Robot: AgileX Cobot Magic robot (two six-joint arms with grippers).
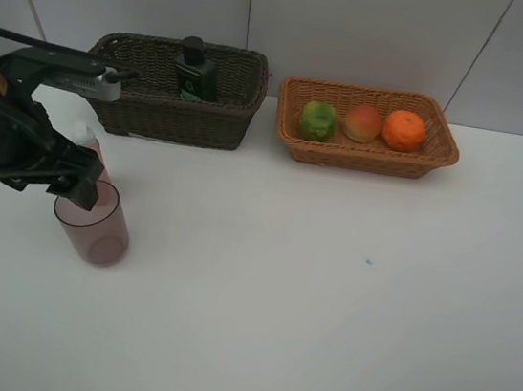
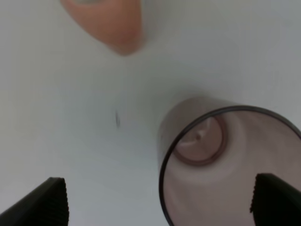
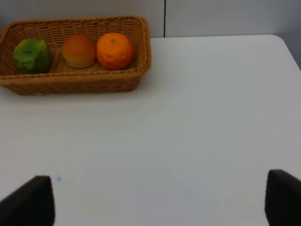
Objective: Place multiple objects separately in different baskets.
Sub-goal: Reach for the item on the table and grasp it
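Note:
The translucent pink cup stands upright on the white table at the left. My left gripper hovers open just above its rim. In the left wrist view the cup sits between the open fingertips, nearer one side. The slim pink bottle stands just behind, mostly hidden by the arm; it is blurred in the left wrist view. The dark bottle stands in the dark brown basket. The lime, apple and orange lie in the tan basket. My right gripper is open and empty over bare table.
Both baskets stand side by side at the table's back edge against the wall. The right wrist view shows the tan basket with the three fruits ahead of it. A small blue speck marks the table's middle.

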